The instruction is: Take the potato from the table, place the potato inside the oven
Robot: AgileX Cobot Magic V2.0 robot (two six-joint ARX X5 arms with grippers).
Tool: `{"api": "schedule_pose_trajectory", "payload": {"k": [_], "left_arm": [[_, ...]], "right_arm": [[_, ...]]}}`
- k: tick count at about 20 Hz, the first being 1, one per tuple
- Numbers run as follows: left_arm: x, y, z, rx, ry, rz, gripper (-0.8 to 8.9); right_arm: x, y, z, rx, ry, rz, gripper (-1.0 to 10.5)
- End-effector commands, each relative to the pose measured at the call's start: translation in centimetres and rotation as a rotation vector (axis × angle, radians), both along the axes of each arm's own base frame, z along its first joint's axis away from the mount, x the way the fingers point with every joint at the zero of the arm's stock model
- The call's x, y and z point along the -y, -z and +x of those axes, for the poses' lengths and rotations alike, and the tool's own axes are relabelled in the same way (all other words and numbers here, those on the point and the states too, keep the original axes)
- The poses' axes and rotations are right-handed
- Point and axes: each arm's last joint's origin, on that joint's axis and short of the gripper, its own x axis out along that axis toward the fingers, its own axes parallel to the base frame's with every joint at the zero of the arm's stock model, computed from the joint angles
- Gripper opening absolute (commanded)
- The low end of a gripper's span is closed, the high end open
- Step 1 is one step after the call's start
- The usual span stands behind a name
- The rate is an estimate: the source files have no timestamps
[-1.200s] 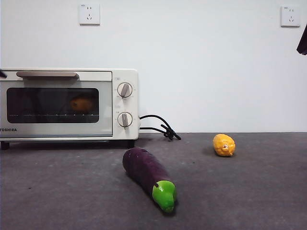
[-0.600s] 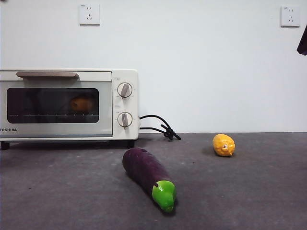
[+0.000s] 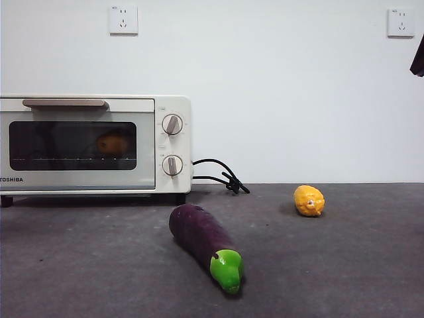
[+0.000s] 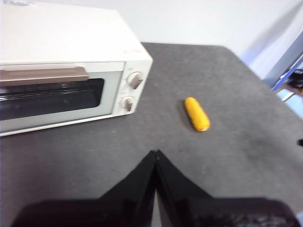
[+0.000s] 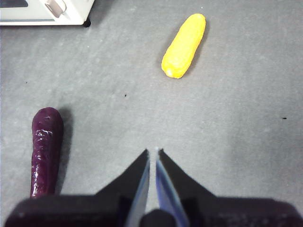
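The potato (image 3: 112, 144) shows dimly as a brown-orange shape behind the dark glass door of the cream oven (image 3: 96, 106), resting on the rack inside. The oven door stands closed. In the left wrist view the oven (image 4: 71, 47) sits ahead of my left gripper (image 4: 155, 152), which is shut and empty above the table (image 4: 94, 142); the potato cannot be made out through the glass there. My right gripper (image 5: 153, 150) hangs shut and empty over bare table (image 5: 227, 132). In the front view only a black arm tip (image 3: 418, 59) shows, at the upper right edge.
A purple eggplant (image 3: 202, 237) with a green tip lies in front of the oven's right end. A yellow-orange lumpy fruit (image 3: 309, 200) lies further right. The oven's black cord (image 3: 222, 175) coils on the table beside it.
A small dark arm tip at the front view's left edge rose to the top corner and then left the view. The oven, eggplant and fruit have not moved.
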Motion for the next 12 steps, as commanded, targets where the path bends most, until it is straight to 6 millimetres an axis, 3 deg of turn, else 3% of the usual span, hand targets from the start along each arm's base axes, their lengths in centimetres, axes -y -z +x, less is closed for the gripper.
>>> {"api": "schedule_pose_trajectory", "payload": {"k": [1,3,5,8,10,12], "left_arm": [[-0.2,0.2,0.6,0.04,-0.006,0.14,-0.04],[-0.5,0.3,0.6,0.08,-0.055,0.298,-0.04],[-0.5,-0.1,-0.6,0.165,-0.047,0.433,-0.04],[-0.3,0.0,-2.5,0.297,-0.056,0.468,-0.04],[-0.1,1.3,-3.2,0.39,-0.065,0.474,-0.04],[0.0,3.9,-3.3,0.463,-0.068,0.467,-0.04]], "right_arm": [[0.0,0.4,0.0,-0.011,0.007,0.0,0.3],[0.0,0.4,0.0,-0.011,0.007,0.0,0.3],[0.0,0.4,0.0,-0.011,0.007,0.0,0.3],[0.0,0.4,0.0,-0.011,0.007,0.0,0.3],[0.0,0.4,0.0,-0.011,0.007,0.0,0.3],[0.0,0.4,0.0,-0.011,0.007,0.0,0.3]]}}
